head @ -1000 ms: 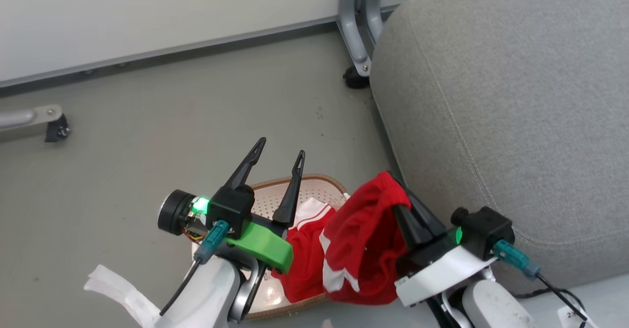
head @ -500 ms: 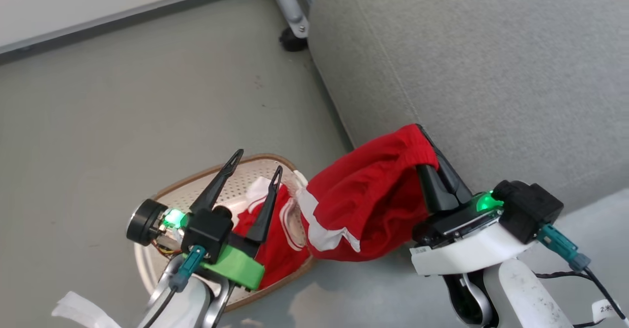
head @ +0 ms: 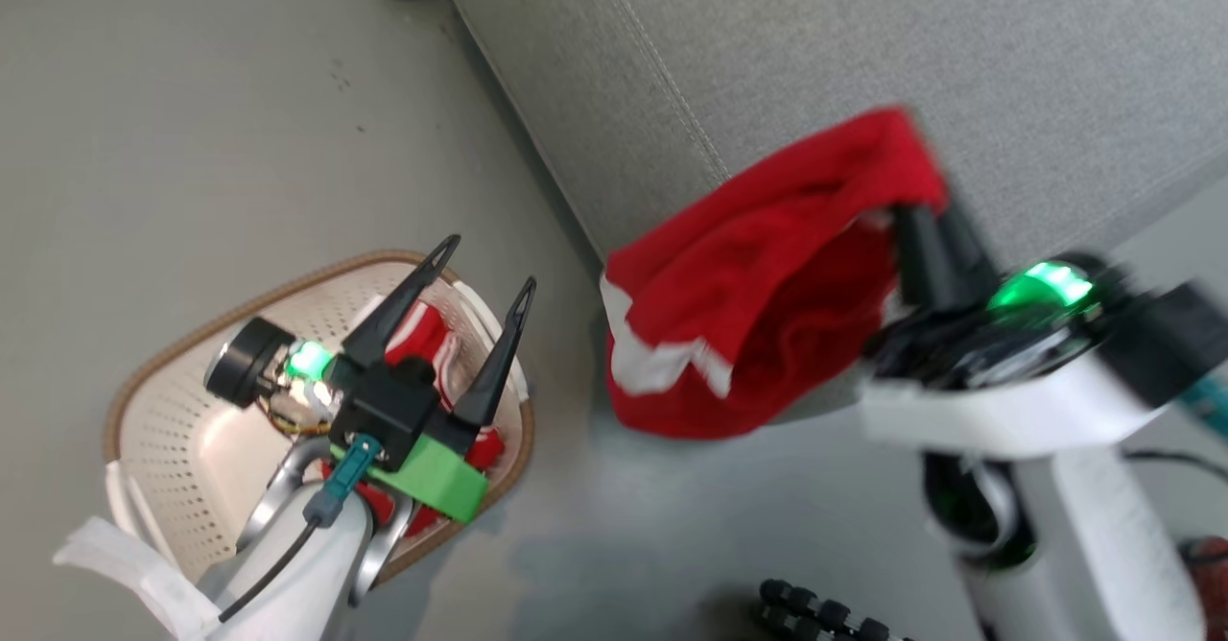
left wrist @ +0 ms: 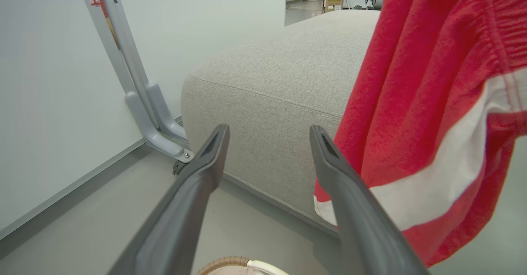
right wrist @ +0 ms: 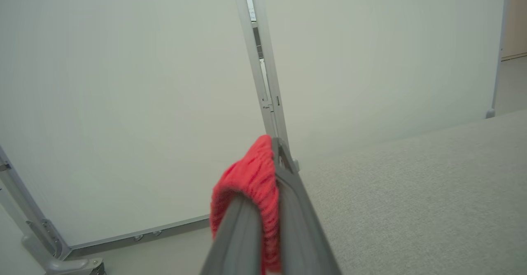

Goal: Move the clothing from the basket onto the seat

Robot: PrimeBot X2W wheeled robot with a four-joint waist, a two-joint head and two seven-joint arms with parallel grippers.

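head view: right gripper [head: 929, 224] pinched tight on a soft, crumpled red garment [head: 758, 334] hanging beside the woven grey seat [head: 863, 36]; left gripper [head: 489, 262] spread wide, empty, over the perforated basket [head: 163, 430].

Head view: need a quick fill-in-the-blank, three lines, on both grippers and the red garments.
1. The fingers of the right gripper are ___ on the red white-banded garment.
2. The fingers of the left gripper stand ___, holding nothing.
3. The second red garment lies in the cream ___, on the floor near the grey seat.
Missing words: shut; open; basket.
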